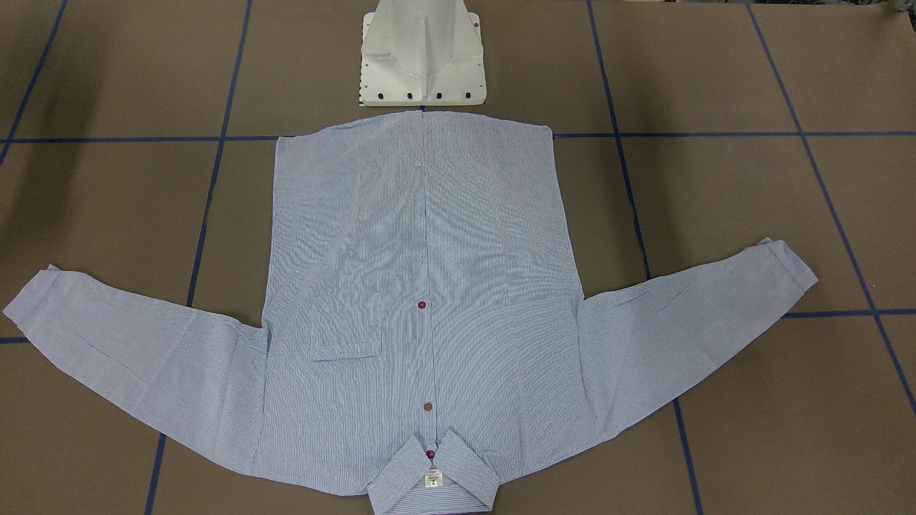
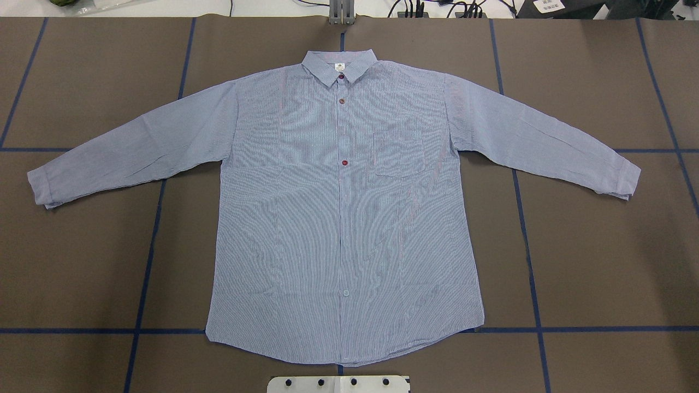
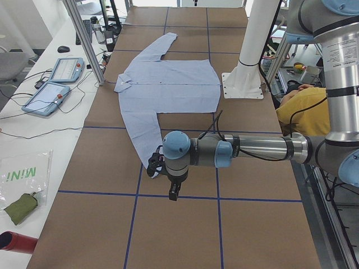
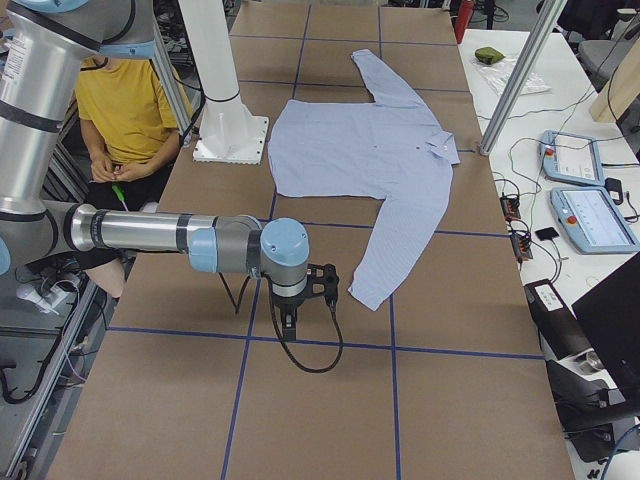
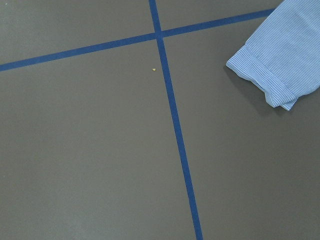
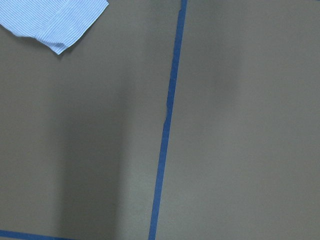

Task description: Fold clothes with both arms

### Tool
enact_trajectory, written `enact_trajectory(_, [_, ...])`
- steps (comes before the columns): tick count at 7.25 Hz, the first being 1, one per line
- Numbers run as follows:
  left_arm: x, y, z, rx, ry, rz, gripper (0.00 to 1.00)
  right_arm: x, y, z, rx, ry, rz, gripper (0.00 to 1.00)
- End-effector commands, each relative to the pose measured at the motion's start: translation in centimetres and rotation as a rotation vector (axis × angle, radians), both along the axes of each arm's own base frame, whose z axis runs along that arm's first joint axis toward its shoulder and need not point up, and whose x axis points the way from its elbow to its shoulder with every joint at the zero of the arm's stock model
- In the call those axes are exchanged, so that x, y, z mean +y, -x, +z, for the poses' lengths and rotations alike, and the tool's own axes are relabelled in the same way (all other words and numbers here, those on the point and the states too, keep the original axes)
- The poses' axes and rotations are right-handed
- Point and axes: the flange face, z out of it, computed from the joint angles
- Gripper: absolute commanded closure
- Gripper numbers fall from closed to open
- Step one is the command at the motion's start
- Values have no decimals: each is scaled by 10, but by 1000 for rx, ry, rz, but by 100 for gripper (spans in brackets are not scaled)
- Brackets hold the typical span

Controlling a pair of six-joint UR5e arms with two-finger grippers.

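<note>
The light blue-and-white striped shirt (image 2: 344, 207) lies flat and face up on the brown table, buttoned, both sleeves spread outward. Its collar points away from the robot's base (image 1: 429, 479). My left arm is the near one in the exterior left view; its gripper (image 3: 174, 192) hangs over bare table just beyond the left cuff (image 5: 272, 75). My right arm is the near one in the exterior right view; its gripper (image 4: 288, 320) hangs over bare table beside the right cuff (image 6: 55, 20). I cannot tell whether either gripper is open or shut. Neither wrist view shows fingers.
The white pedestal base (image 1: 422, 57) stands at the shirt's hem. Blue tape lines (image 2: 147, 245) grid the table. A person in a yellow shirt (image 4: 115, 110) sits behind the robot. Tablets (image 4: 590, 190) and cables lie on the side bench.
</note>
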Motion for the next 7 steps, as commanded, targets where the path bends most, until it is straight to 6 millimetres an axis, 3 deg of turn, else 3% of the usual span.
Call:
enact_trajectory(1, [-1,1,-2,-9,-10,1,0,0,0,0,0,1,1,0])
enact_trajectory(3, [-5,1,-9,-16,-84,0,0,-3,-4,-7,-5,-16,12,0])
enact_trajectory(5, [-13,1,-22,-12,-193,-6,0,-6,-17,-28,-13,-61,54,0])
enact_trajectory(7, [-38,4,-71,-5,-479,-21,0,-35,-29,-74,-4,-192,92,0])
